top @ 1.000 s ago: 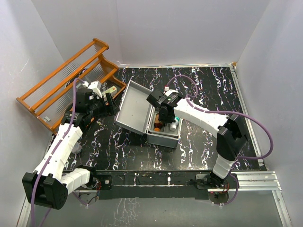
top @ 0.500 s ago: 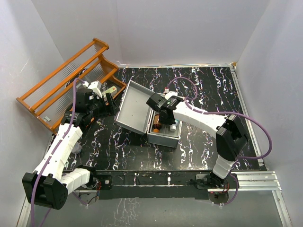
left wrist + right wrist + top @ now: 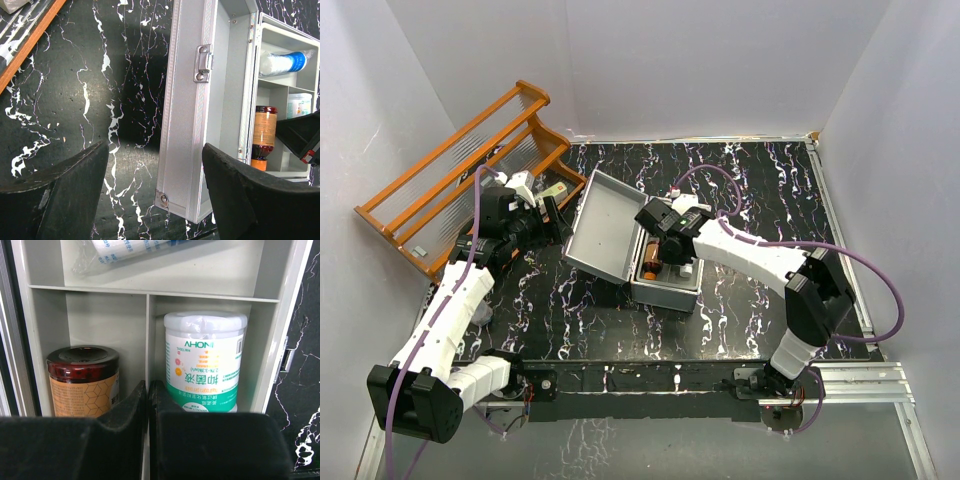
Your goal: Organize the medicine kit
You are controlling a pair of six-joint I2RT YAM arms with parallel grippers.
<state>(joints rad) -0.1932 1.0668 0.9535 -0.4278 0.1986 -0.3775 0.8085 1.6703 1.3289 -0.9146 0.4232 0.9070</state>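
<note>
Medicine kit (image 3: 665,290) sits mid-table with its lid (image 3: 605,238) swung up and leaning left, so the divided inside is open to reach from above. In the nearer compartments a brown bottle lies on its side on the left and a white bottle (image 3: 205,365) with green print on the right. Each has its own cell, probably so that neither rolls. The right gripper (image 3: 148,387) hangs above the divider between them, its fingers apparently pressed together on that thin wall, which looks better suited to nudging than to picking. A wrapped roll (image 3: 130,250) lies on its side in the farther compartment. Left of the lid, the left gripper (image 3: 155,147) is spread wide and empty, facing the latch (image 3: 202,62), likely placed to steady or close the lid. A wooden rack (image 3: 470,160) leans at the far left.
</note>
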